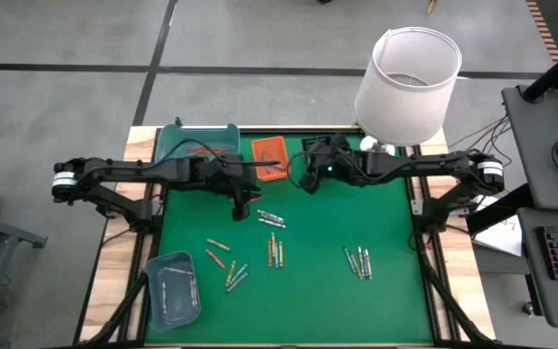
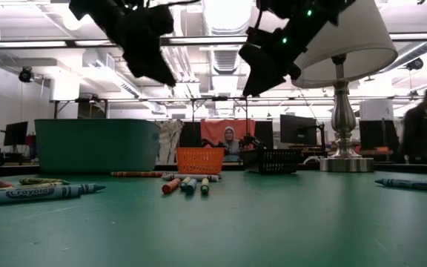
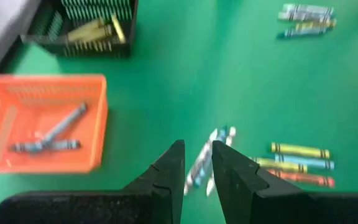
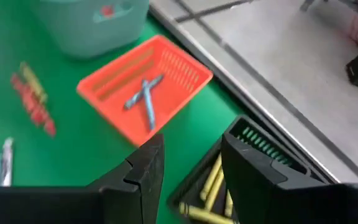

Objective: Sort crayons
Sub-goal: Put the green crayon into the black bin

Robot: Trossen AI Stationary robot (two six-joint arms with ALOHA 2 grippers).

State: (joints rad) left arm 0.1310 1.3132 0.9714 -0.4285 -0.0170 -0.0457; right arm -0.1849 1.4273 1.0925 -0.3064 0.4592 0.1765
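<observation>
Nearest us loose crayons [image 1: 274, 250] littered the bench [image 1: 386, 223]; we judged our left hand [image 3: 196, 163], slightly open and empty above a silvery pair, must descend, while our right hand [image 4: 191, 163], open and empty, hung over the black tray [image 4: 253, 146].

Two dark, slender jointed arms — white cuffs at the outer ends, a green light glowing near the right hand [image 1: 310, 174].

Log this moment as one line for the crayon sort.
left gripper: open, empty, above silvery crayons | right gripper: open, empty, over black tray | orange tray: blue crayons inside
</observation>
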